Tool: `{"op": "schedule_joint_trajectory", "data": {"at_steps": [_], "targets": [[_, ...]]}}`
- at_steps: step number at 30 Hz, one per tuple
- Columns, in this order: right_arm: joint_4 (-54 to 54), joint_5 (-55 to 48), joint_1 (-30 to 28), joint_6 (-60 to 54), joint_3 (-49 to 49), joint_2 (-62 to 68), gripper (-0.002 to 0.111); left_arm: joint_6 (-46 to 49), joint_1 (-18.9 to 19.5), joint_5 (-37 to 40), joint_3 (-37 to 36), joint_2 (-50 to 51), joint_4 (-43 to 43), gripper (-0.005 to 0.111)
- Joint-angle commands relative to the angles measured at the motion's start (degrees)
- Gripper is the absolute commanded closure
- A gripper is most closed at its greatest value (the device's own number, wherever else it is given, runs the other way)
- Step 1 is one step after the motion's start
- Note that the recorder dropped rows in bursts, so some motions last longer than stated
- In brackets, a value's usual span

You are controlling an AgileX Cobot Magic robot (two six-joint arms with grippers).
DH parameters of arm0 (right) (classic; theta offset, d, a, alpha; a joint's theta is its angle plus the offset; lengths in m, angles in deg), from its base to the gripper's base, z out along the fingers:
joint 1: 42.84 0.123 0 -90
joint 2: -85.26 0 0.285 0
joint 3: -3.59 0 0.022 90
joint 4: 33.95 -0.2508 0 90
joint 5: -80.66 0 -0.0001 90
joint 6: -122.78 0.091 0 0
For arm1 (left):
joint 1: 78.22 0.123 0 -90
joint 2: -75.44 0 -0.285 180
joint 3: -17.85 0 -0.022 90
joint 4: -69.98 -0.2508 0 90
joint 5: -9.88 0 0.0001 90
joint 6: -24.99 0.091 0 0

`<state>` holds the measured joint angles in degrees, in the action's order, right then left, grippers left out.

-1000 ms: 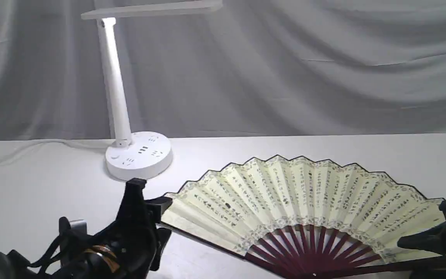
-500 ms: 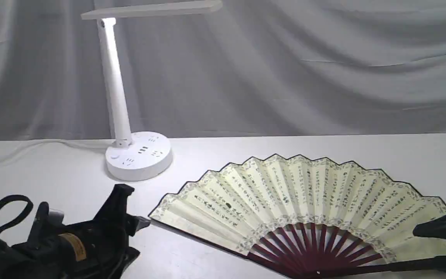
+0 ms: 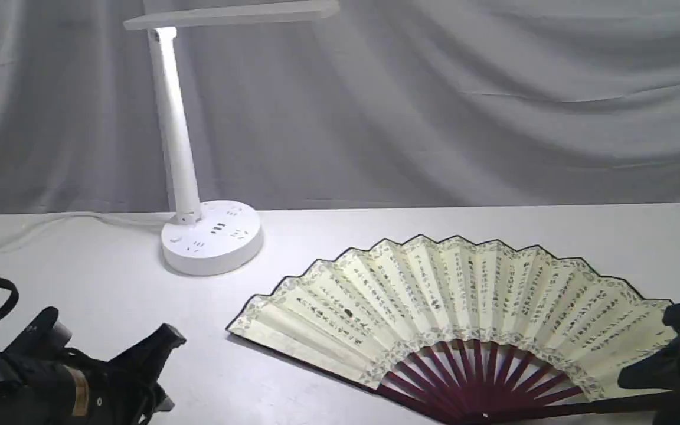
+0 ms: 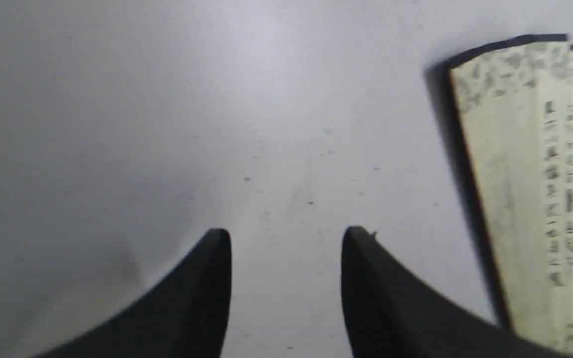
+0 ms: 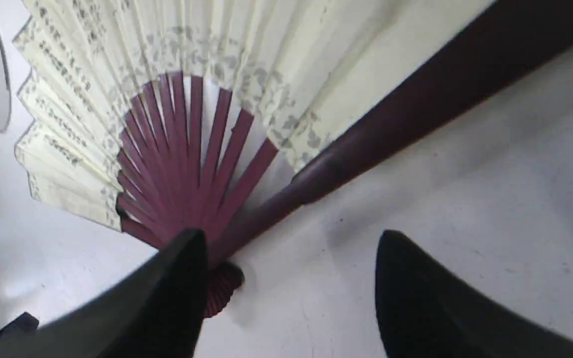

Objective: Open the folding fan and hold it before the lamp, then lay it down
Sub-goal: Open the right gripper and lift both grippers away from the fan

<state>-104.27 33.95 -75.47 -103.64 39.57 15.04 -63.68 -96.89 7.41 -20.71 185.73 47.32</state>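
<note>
White tabletop (image 3: 110,307) before grey draped cloth (image 3: 434,118): the pleated cream paper folding fan (image 3: 452,295) with maroon ribs is shown spread flat, apart from the white desk lamp (image 3: 177,147). The left gripper (image 4: 287,233) is held low, clear of the fan, jaws parted and empty; the right gripper (image 5: 291,236), jaws wide and empty, is held beside its right guard.

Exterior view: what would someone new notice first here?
The big cream fan, spread fully open, lies flat on the white table at the front right. Behind it to the left stands a tall white lamp, its stem glowing, against a grey draped cloth.
</note>
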Motion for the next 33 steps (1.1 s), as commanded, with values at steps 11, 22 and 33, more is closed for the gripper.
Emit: {"op": "schedule_joint_trajectory", "data": {"at_steps": [11, 22, 33], "targets": [[13.0, 3.6, 13.2, 8.3, -6.6, -0.6, 0.062, 21.6, 0.1, 27.1, 10.2, -3.2, 5.4, 0.070], [30.2, 6.5, 24.4, 22.4, -15.0, -0.6, 0.062, 57.8, 0.1, 45.1, 19.3, -3.2, 10.1, 0.091], [54.7, 5.5, 30.5, 42.5, -23.2, -0.6, 0.062, 79.0, 6.4, 50.9, 21.7, -3.2, 18.9, 0.107]]}}
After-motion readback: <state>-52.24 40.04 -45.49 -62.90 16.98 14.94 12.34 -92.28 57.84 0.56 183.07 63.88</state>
